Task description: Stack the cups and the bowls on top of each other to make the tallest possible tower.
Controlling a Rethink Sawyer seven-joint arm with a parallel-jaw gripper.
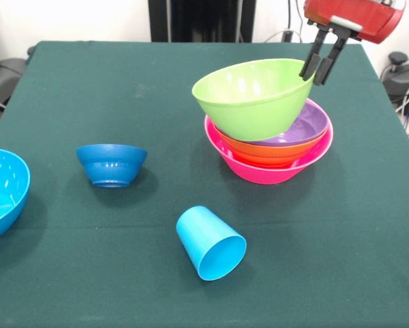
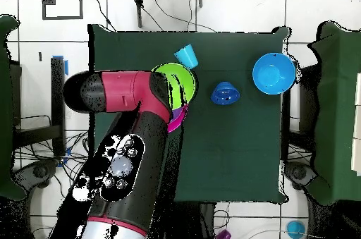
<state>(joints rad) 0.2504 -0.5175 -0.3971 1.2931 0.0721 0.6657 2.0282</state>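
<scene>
arm over lime green bowl

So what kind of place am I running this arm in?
Most likely a robotics lab or test cell, not a home. A table under green cloth carries only plastic bowls and a cup, loose cables trail across a white tiled floor, and the arm stands at the table's edge.

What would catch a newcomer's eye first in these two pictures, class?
The tilted lime green bowl stands out first, held above a pile of purple bowl, orange bowl and pink bowl right of the table's middle in the front view. The gripper pinches its far rim with dark fingers. Nearer the camera, a sky blue cup lies on its side.
</scene>
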